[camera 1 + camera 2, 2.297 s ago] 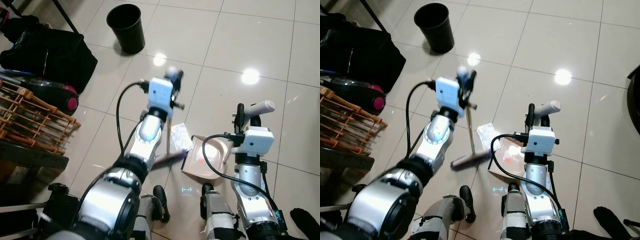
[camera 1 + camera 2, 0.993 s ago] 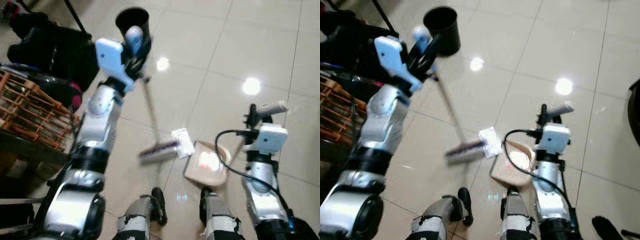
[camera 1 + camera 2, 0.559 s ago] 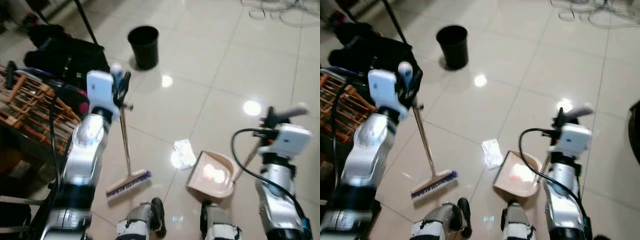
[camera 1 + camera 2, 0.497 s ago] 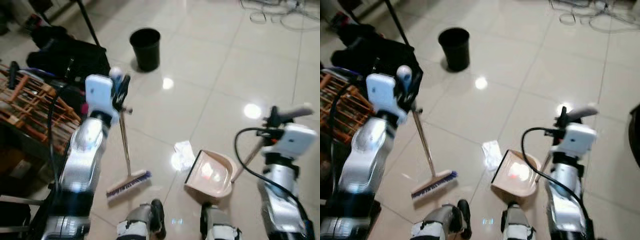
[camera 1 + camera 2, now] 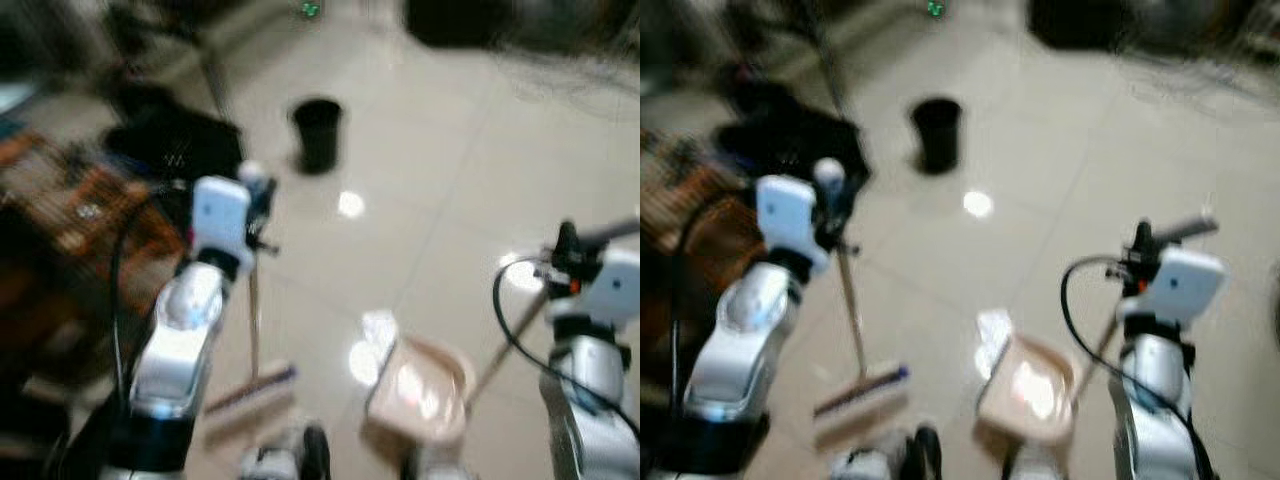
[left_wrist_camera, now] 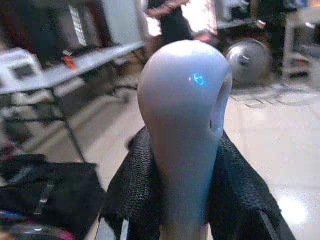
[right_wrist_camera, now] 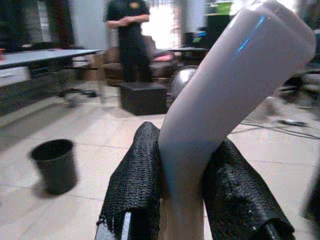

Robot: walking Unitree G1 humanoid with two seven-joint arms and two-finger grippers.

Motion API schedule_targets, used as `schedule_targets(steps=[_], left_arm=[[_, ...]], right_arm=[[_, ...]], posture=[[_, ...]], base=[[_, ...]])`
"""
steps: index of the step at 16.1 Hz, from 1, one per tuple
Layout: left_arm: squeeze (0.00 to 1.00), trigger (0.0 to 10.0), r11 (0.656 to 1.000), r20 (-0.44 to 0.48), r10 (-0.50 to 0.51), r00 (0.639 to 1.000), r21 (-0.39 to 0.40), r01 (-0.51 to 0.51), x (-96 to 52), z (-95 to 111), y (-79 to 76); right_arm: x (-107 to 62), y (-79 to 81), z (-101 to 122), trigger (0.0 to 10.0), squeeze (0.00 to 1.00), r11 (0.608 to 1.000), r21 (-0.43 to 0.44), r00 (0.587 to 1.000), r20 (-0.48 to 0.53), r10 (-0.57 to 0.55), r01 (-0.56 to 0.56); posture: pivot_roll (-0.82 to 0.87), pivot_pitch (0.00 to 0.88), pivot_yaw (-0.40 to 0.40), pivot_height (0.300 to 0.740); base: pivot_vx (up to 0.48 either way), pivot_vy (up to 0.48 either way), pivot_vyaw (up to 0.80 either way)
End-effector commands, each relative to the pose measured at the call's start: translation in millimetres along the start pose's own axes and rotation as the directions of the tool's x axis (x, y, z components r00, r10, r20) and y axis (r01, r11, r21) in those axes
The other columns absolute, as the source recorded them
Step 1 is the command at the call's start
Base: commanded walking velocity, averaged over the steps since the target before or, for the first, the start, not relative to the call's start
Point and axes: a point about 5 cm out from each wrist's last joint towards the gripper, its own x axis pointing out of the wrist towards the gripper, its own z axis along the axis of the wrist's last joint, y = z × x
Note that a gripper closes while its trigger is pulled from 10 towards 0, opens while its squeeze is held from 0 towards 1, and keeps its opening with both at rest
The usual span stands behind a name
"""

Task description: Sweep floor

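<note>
While sweeping: blurred head views, so go slowly.
Left gripper (image 6: 182, 200): clamped on broom handle (image 6: 184, 115).
Right gripper (image 7: 185, 195): clamped on dustpan handle (image 7: 225, 95).
Brush head (image 5: 250, 390): just above floor (image 5: 440, 170), apart from white scrap (image 5: 378, 328) beside dustpan (image 5: 420, 385); drag it panward.

We see glossy pale floor tiles (image 5: 440, 180) mirroring lamps, smooth shiny plastic on the broom handle (image 6: 183, 115) and dustpan handle (image 7: 225, 105), and coarse black woven cloth on the fingers (image 7: 137, 185).
</note>
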Motion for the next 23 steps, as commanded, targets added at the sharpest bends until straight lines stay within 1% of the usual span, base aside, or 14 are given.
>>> schedule_targets(steps=[1,4,6,10,14,18,20,21,23], left_arm=[[0.00,10.0,1.000,0.011,-0.001,1.000,0.024,0.000,-1.3,3.7,1.1],[0.00,10.0,1.000,0.013,-0.009,1.000,0.022,0.008,0.4,4.2,-1.7],[0.00,10.0,1.000,0.019,-0.009,1.000,0.026,0.008,2.2,6.3,-0.3],[0.00,10.0,1.000,0.016,-0.010,1.000,0.022,0.009,3.2,6.1,0.8],[0.00,10.0,1.000,0.016,-0.019,1.000,0.013,0.019,4.1,5.6,-2.7],[0.00,10.0,1.000,0.015,-0.023,1.000,0.003,0.023,4.9,5.1,-4.2],[0.00,10.0,1.000,0.010,-0.015,1.000,-0.008,0.015,4.9,3.4,-4.1],[0.00,10.0,0.999,-0.003,-0.011,1.000,-0.032,0.011,5.4,0.9,-3.9],[0.00,10.0,0.999,-0.006,-0.017,1.000,-0.031,0.017,6.8,-5.6,-4.6]], right_arm=[[-0.2,5.5,9.4,10.0,0.00,0.999,0.035,0.999,0.028,0.016,-0.017],[-3.5,5.6,6.6,10.0,0.00,0.998,0.069,1.000,-0.005,-0.005,0.005],[-4.7,5.3,6.1,10.0,0.00,0.996,0.085,1.000,-0.013,-0.010,0.011],[-7.0,1.8,3.4,10.0,0.00,0.996,0.086,0.999,-0.034,-0.037,0.040],[-10.3,-0.7,2.3,10.0,0.00,0.995,0.086,0.998,-0.048,-0.050,0.054],[-12.6,0.4,-0.4,10.0,0.00,0.995,0.083,0.997,-0.057,-0.050,0.055],[-11.3,1.4,-1.9,10.0,0.00,0.997,0.064,0.997,-0.063,-0.034,0.038],[-9.8,0.6,-5.9,10.0,0.00,0.999,0.045,0.996,-0.085,-0.025,0.029],[-7.8,-3.6,-14.4,10.0,0.00,1.000,-0.004,0.994,-0.103,-0.022,0.021]], posture=[[-0.03,0.093,0.118,0.740],[-0.03,0.086,0.121,0.740],[-0.03,0.084,0.122,0.740],[-0.03,0.089,0.127,0.740],[-0.03,0.093,0.130,0.740],[-0.04,0.096,0.126,0.740],[-0.04,0.101,0.121,0.740],[-0.04,0.107,0.116,0.740],[-0.04,0.135,0.113,0.740]], base=[[0.382,0.000,0.00],[0.385,0.000,0.00],[0.386,0.000,-0.72],[0.385,0.000,0.00],[0.387,0.000,-0.63],[0.386,0.000,0.00],[0.186,0.000,0.00],[0.000,0.000,0.00],[0.000,0.000,0.00]])
